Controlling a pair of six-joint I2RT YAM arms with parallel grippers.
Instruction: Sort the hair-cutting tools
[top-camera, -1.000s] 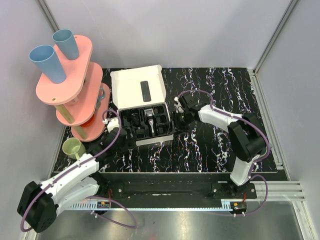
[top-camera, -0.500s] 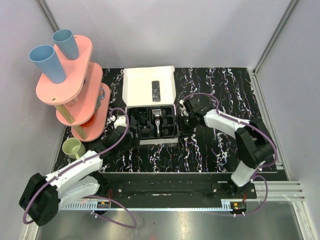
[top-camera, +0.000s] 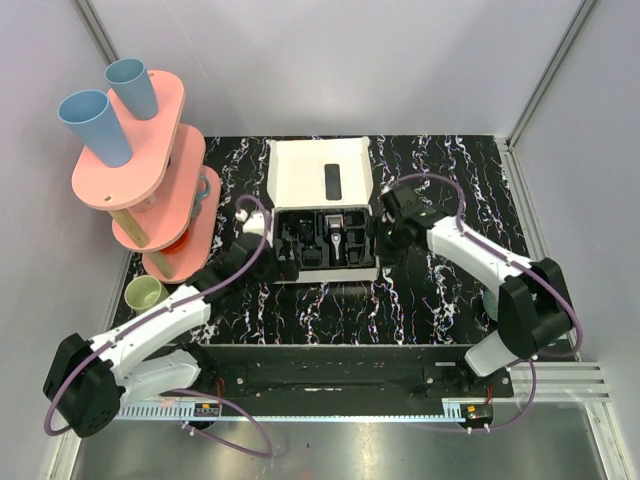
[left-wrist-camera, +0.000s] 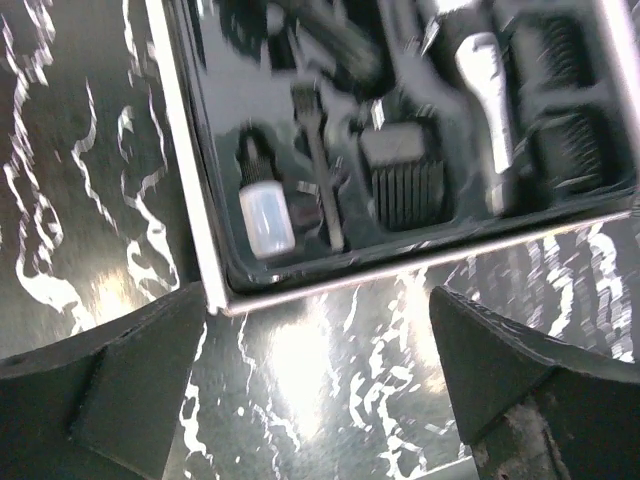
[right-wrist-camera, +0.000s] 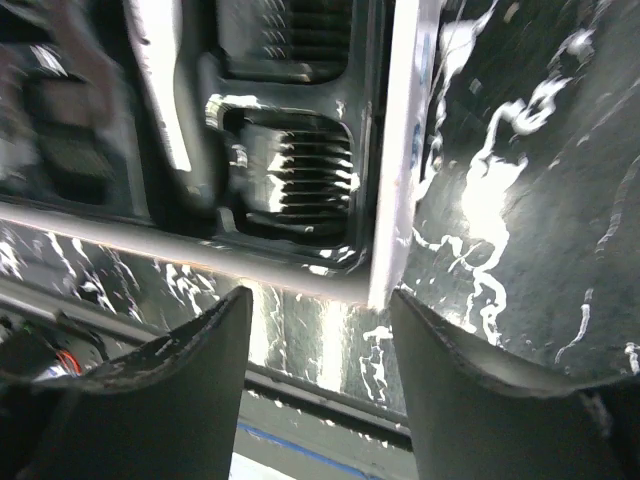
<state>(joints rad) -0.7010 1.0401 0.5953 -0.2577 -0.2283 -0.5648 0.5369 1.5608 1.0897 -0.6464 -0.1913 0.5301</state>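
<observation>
Left pincer (left-wrist-camera: 315, 345) and right pincer (right-wrist-camera: 320, 335) gape beside a white cardboard box (top-camera: 300, 185).
Neither holds anything; the slim silver clipper with grey head (left-wrist-camera: 487, 85) and ribbed black plastic comb attachments (left-wrist-camera: 405, 185) lie in its black moulded tray (left-wrist-camera: 215, 200) on the black marbled desk (top-camera: 450, 290).
</observation>
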